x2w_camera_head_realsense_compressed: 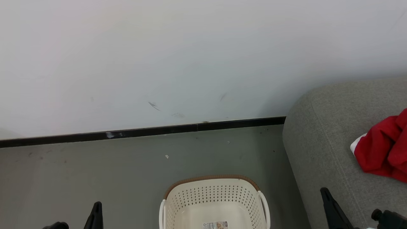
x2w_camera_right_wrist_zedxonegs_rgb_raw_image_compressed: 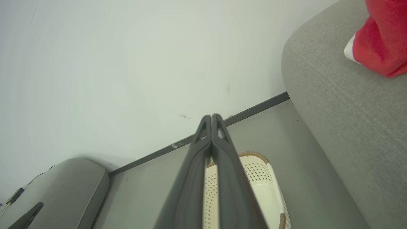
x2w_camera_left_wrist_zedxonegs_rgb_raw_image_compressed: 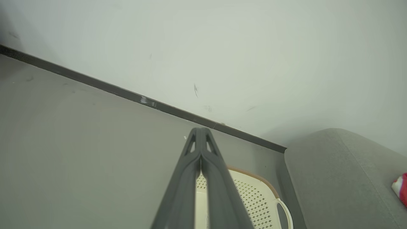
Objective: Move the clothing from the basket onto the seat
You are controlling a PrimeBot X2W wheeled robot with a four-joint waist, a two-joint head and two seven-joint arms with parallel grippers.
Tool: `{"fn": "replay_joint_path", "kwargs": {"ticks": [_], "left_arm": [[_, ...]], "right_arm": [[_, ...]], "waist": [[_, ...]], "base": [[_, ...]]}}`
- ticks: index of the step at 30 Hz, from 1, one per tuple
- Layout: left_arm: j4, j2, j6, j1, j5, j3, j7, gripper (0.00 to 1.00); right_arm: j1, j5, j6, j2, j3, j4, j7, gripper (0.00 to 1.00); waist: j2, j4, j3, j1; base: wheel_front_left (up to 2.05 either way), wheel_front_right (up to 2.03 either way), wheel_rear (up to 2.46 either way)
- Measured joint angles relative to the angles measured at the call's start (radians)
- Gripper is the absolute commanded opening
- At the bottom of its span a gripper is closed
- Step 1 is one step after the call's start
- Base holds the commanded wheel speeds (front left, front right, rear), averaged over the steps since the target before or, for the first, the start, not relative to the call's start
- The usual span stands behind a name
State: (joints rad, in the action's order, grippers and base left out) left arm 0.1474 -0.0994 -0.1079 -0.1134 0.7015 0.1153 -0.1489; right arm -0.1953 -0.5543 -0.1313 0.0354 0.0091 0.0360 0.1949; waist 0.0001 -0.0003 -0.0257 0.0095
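The cream perforated basket [x2w_camera_head_realsense_compressed: 213,197] stands on the floor at the bottom centre. No clothing lies in the part of it that shows, and its label sticker [x2w_camera_head_realsense_compressed: 216,225] is bare. Red clothing with white trim [x2w_camera_head_realsense_compressed: 381,149] lies bunched on the grey-green seat [x2w_camera_head_realsense_compressed: 321,143] at the right. My left gripper [x2w_camera_head_realsense_compressed: 96,206] hangs left of the basket, shut on nothing, fingers pressed together [x2w_camera_left_wrist_zedxonegs_rgb_raw_image_compressed: 200,132]. My right gripper [x2w_camera_head_realsense_compressed: 325,192] is over the seat's front edge, also shut and holding nothing [x2w_camera_right_wrist_zedxonegs_rgb_raw_image_compressed: 211,118]. The wrist views show the basket [x2w_camera_left_wrist_zedxonegs_rgb_raw_image_compressed: 254,197] [x2w_camera_right_wrist_zedxonegs_rgb_raw_image_compressed: 257,178], the seat [x2w_camera_left_wrist_zedxonegs_rgb_raw_image_compressed: 334,178] [x2w_camera_right_wrist_zedxonegs_rgb_raw_image_compressed: 343,105] and the clothing [x2w_camera_left_wrist_zedxonegs_rgb_raw_image_compressed: 402,190] [x2w_camera_right_wrist_zedxonegs_rgb_raw_image_compressed: 381,35].
A white wall [x2w_camera_head_realsense_compressed: 190,57] with a black skirting strip [x2w_camera_head_realsense_compressed: 143,131] runs behind the grey floor [x2w_camera_head_realsense_compressed: 95,165]. In the right wrist view another grey rounded upholstered piece [x2w_camera_right_wrist_zedxonegs_rgb_raw_image_compressed: 73,184] stands by the wall at lower left.
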Motion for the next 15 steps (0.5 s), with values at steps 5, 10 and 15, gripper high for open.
{"fn": "replay_joint_path", "kwargs": {"ticks": [5, 10, 15], "left_arm": [[0.002, 0.002, 0.014, 0.006, 0.066, -0.011, 0.017, 0.00], [0.007, 0.004, 0.027, 0.008, 0.131, -0.024, 0.035, 0.00], [0.012, 0.006, 0.041, 0.027, 0.184, -0.035, 0.052, 0.00]], "right_arm": [[0.019, -0.085, 0.000, 0.008, -0.001, 0.011, -0.018, 0.00], [0.040, -0.170, 0.000, 0.016, -0.002, 0.020, -0.030, 0.00], [0.042, -0.237, 0.000, 0.027, -0.002, 0.041, -0.041, 0.00]], "waist": [[0.0000, 0.000, -0.002, 0.0032], [0.0000, 0.000, -0.004, 0.0044], [0.0000, 0.000, -0.004, 0.0045]], "base": [[0.00, 0.00, 0.00], [0.00, 0.00, 0.00], [0.00, 0.00, 0.00]]}}
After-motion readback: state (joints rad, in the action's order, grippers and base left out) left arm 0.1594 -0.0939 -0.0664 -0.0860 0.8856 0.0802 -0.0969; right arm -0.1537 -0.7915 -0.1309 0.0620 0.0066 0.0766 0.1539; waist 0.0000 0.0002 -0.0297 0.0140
